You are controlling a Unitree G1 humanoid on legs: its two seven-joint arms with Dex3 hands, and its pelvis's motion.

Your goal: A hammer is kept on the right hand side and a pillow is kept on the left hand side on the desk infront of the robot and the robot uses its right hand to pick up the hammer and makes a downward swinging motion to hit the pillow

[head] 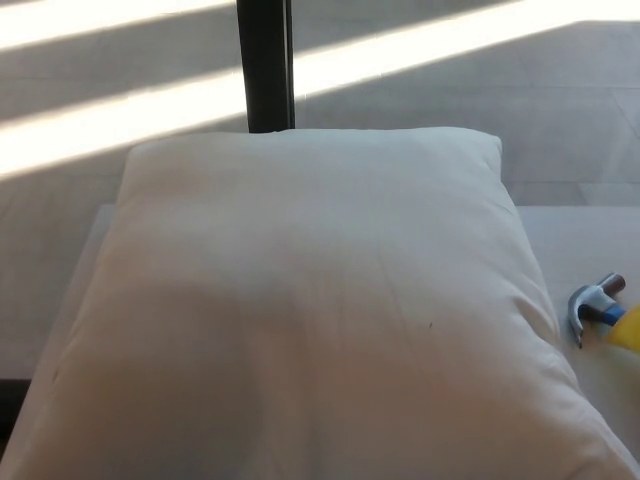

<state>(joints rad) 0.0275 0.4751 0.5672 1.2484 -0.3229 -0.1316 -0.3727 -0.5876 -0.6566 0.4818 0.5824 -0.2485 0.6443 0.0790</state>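
A large white pillow [310, 310] fills most of the head view, lying on the white desk [575, 245]. At the right edge, beside the pillow's right side, the hammer [597, 305] shows only its steel claw head, a blue collar and the start of a yellow handle. The rest of the handle runs out of the picture. The hammer head is low over the desk, apart from the pillow; whether it touches the desk I cannot tell. Neither of my hands shows.
A dark vertical post [265, 65] stands behind the pillow. Beyond the desk is a tiled floor [480, 90] crossed by bright sunlight stripes. A bare strip of desk lies to the right of the pillow.
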